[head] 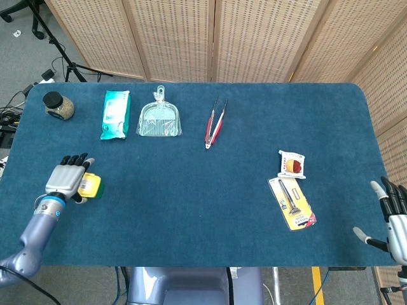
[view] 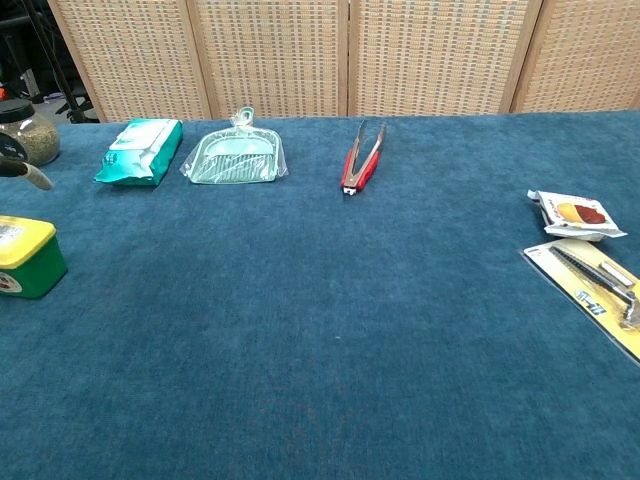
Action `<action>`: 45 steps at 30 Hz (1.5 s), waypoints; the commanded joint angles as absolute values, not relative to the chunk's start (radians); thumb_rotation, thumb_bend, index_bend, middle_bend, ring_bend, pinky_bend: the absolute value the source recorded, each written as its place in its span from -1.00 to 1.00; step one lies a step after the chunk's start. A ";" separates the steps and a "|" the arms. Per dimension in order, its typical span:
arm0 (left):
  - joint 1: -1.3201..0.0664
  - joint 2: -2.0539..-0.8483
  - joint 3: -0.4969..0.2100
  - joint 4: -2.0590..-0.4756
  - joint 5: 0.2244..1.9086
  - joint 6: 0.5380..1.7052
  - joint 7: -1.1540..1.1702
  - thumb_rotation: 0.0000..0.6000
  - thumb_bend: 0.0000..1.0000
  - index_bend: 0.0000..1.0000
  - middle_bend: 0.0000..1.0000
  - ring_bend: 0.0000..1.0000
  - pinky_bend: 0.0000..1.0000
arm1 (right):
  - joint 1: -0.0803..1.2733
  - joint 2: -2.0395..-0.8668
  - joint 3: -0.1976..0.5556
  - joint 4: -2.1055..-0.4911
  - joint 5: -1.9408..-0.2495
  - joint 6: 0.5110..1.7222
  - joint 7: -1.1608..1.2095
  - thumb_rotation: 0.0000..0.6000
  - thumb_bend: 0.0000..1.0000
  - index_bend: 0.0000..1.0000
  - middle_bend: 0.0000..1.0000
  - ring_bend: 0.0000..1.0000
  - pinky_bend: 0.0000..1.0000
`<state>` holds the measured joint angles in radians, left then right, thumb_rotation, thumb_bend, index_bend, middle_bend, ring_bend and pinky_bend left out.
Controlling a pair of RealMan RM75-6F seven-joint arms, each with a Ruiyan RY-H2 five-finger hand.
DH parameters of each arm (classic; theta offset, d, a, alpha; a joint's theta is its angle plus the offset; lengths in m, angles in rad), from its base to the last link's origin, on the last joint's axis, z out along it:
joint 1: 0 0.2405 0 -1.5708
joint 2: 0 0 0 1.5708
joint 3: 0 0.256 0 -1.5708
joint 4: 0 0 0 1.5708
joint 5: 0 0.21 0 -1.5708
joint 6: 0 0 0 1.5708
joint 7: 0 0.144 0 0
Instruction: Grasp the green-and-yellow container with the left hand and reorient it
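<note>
The green-and-yellow container (head: 91, 185) stands on the blue table near the left front edge, yellow lid up; the chest view shows it (view: 28, 258) at the far left. My left hand (head: 67, 178) lies just left of it with fingers spread away from it and nothing in them. In the chest view only one fingertip (view: 28, 174) of that hand shows, above the container and apart from it. My right hand (head: 394, 221) hangs past the table's front right corner, fingers apart and empty.
Along the back sit a glass jar (head: 57, 105), a teal wipes pack (head: 115, 114), a clear dustpan (head: 159, 118) and red tongs (head: 214, 121). At the right lie a small snack packet (head: 292, 164) and a carded tool on yellow backing (head: 293, 203).
</note>
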<state>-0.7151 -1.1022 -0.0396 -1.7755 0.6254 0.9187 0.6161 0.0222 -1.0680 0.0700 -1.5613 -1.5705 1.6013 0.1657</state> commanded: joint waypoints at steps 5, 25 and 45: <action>-0.655 -1.054 -0.020 -1.817 0.850 0.929 0.508 1.00 -1.00 -1.00 -1.00 -1.00 -0.99 | 0.019 -1.065 0.071 -1.563 -1.573 1.610 0.174 1.00 -1.00 -0.96 -1.00 -1.00 -1.00; -0.649 -1.205 0.003 -1.570 1.027 0.865 0.389 1.00 -1.00 -0.70 -0.94 -0.91 -0.70 | 0.019 -1.061 0.073 -1.557 -1.570 1.608 0.194 1.00 -1.00 -0.96 -1.00 -1.00 -1.00; -0.622 -1.224 -0.025 -1.541 1.005 0.931 0.392 1.00 -0.68 0.37 -0.06 -0.09 -0.10 | 0.023 -1.066 0.071 -1.558 -1.570 1.598 0.192 1.00 -1.00 -0.96 -1.00 -1.00 -1.00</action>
